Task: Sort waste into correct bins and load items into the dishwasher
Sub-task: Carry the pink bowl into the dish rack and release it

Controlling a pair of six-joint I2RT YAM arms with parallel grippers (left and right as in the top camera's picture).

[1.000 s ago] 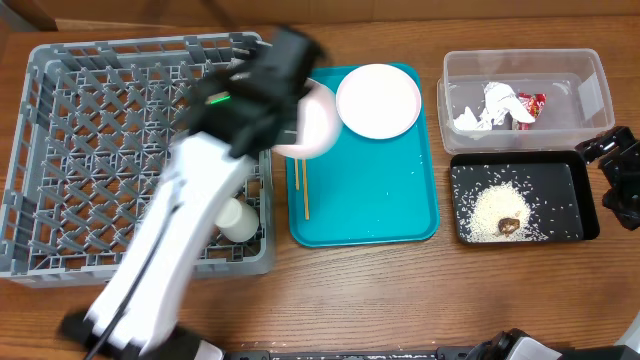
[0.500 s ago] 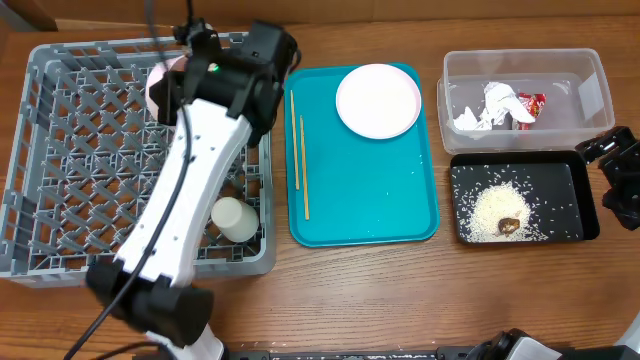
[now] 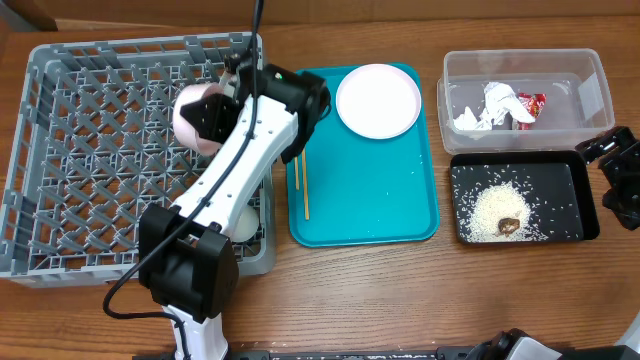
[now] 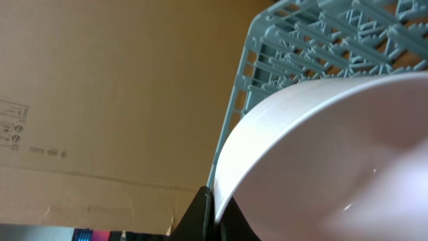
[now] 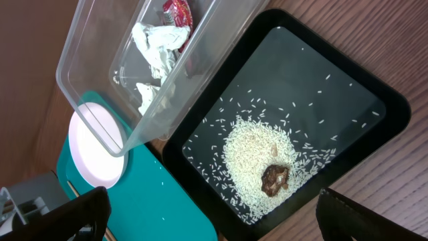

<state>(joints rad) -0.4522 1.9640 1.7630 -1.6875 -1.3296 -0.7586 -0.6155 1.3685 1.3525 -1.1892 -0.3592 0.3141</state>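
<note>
My left gripper [image 3: 213, 112] is shut on the rim of a white bowl [image 3: 193, 116], holding it tilted above the grey dishwasher rack [image 3: 90, 150]. In the left wrist view the bowl [image 4: 321, 161] fills the right side, its rim pinched between the black fingers [image 4: 206, 215]. A small white cup [image 3: 243, 224] stands in the rack's near right corner, partly behind the arm. The white plate [image 3: 378, 100] and chopsticks [image 3: 301, 185] lie on the teal tray [image 3: 380, 200]. My right gripper [image 5: 221, 224] hangs open over the black tray [image 5: 348, 87] of rice [image 5: 257, 154] and a brown lump [image 5: 275, 179].
The clear tub [image 3: 590, 70] at the back right holds crumpled paper [image 3: 495, 103] and a red wrapper [image 3: 531, 105]. The black tray [image 3: 570, 180] lies just in front of it. The right arm [image 3: 620, 175] sits at the table's right edge. The left arm crosses the rack's right wall.
My left gripper has carried the bowl from the teal tray's left edge over the rack, first to its back, now slightly nearer. The chopsticks are partly hidden under the left arm. The right arm is still.
</note>
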